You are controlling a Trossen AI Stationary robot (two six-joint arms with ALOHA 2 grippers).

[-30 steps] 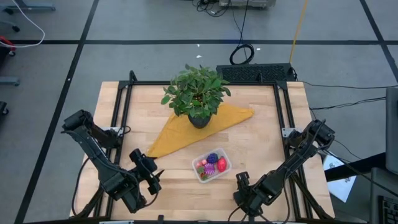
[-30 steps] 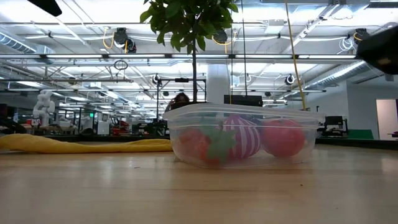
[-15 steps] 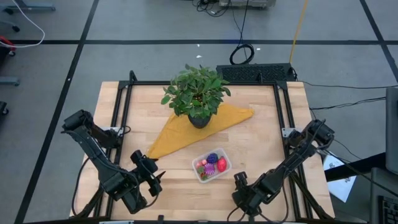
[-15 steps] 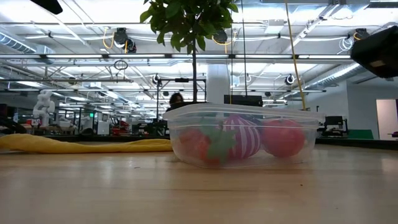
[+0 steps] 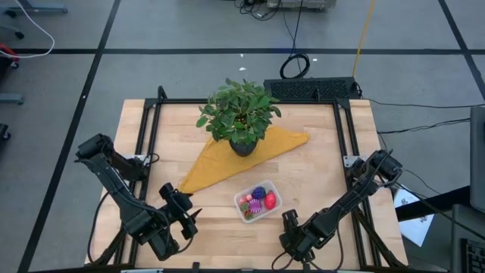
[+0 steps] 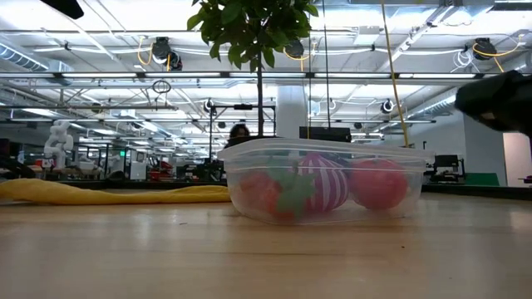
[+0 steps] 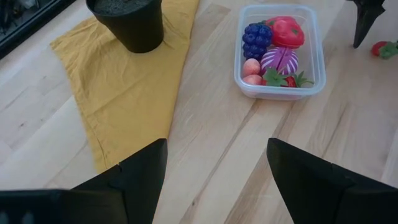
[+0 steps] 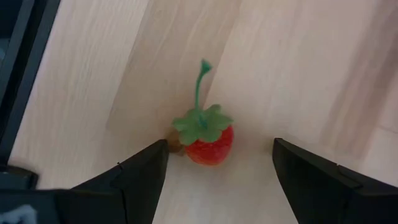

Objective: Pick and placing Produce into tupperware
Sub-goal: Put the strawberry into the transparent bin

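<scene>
The clear tupperware [image 5: 278, 199] stands on the wooden table near its near edge. It holds several toy fruits: a purple knobbly one [image 7: 255, 38], a red one [image 7: 286, 31], a striped purple one, pink ones and a strawberry. Another red strawberry [image 8: 207, 138] with a green stalk lies on the bare table to the right of the tupperware [image 7: 280, 93]. My right gripper [image 8: 219, 149] is open and hangs just over it, one finger on either side, apart from it. My left gripper [image 5: 184, 211] waits open to the left of the tupperware.
A leafy potted plant [image 5: 241, 114] in a black pot [image 7: 127, 22] stands on a yellow cloth [image 5: 220, 163] beyond the tupperware. A black frame [image 5: 148, 133] runs around the table. Bare wood lies between the two grippers along the near edge.
My right gripper has come down toward the table and shifted slightly toward the table's left, nearer the tupperware. The tupperware and its fruits have stayed in place.
</scene>
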